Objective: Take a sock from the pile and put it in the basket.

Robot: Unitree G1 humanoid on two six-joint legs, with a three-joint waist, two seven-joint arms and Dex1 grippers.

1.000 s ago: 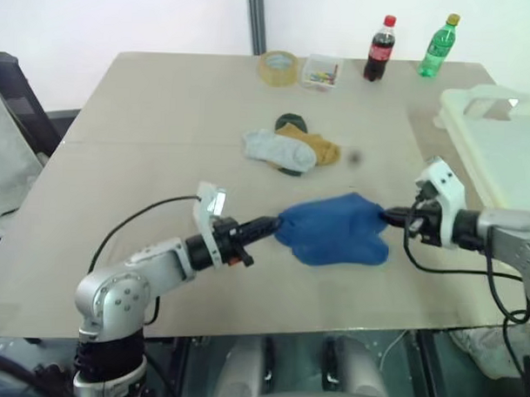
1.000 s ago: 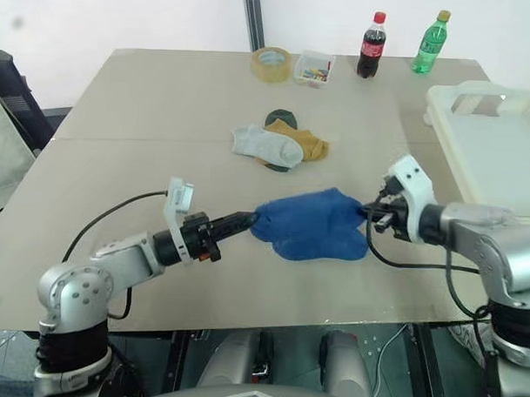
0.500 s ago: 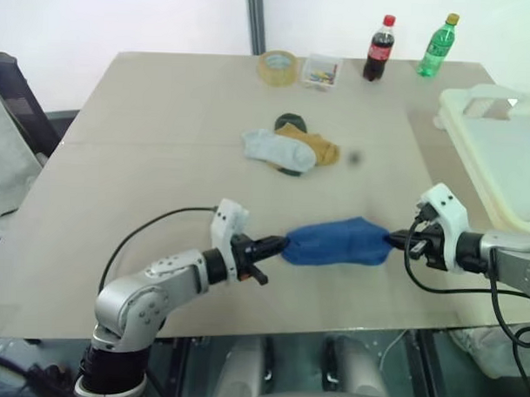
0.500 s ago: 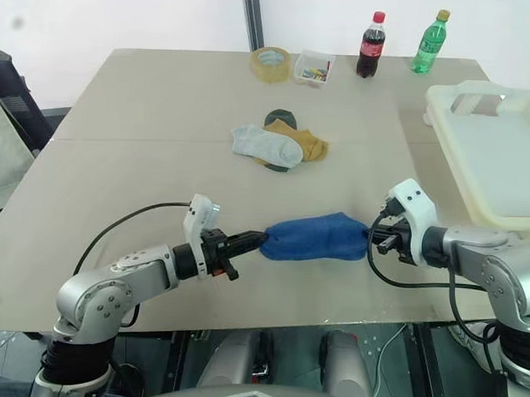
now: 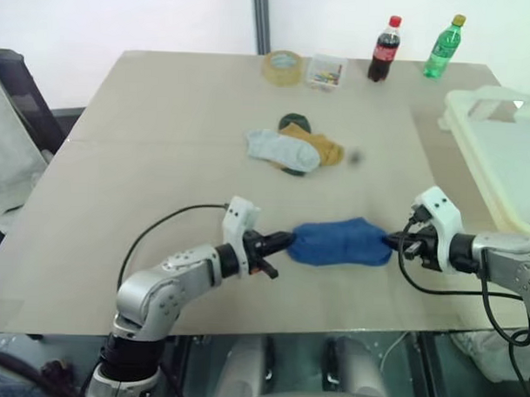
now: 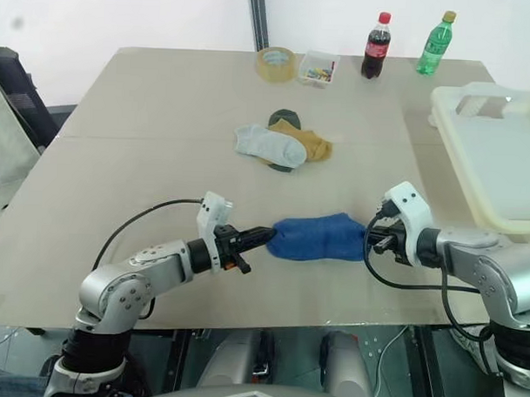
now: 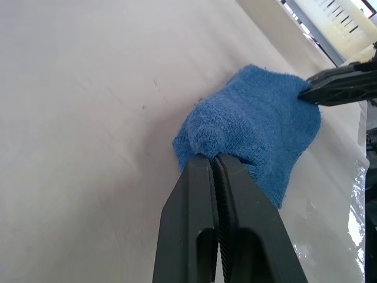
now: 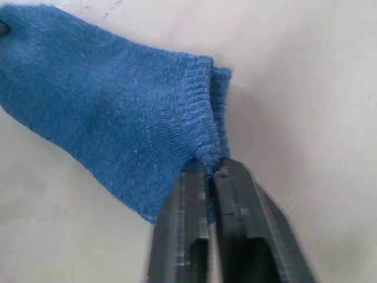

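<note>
- Left gripper [image 5: 288, 240], just left of the sock: two slim black fingers [image 7: 230, 194] pressed together, pinching the rounded toe end of the fabric, ribbed inner faces meeting with cloth caught between them.
- The sock [image 5: 340, 242], our landmark: medium blue, soft looped terry knit, stretched into a short flat oblong between the two grippers at the near edge of the table [image 5: 163, 134]; whether it touches the tabletop I cannot tell.
- Beyond the sock, toward mid-table, the pile [image 5: 293, 148]: a pale grey sock [image 5: 281, 150] lying flat, a mustard-yellow sock [image 5: 317, 145] tucked beside it, and a dark green one [image 5: 292, 123] peeking out behind, all limp and rumpled.
- Far past the sock, along the table's back edge: a ring of tan tape [image 5: 282, 67], a small clear box [image 5: 325, 71] with coloured bits inside, a dark cola bottle [image 5: 384, 49] with a red cap, and a green plastic bottle [image 5: 442, 46].
- Right gripper [image 5: 391, 242], just right of the sock: black fingers [image 8: 188, 236] nipping the ribbed cuff, with barely a sliver of gap between them where the knit edge sits.
- The basket [image 5: 502, 146], well right of the sock and apart from it: cream-white rigid plastic, rectangular, thick rounded rim, a handle cut-out at its far end.
</note>
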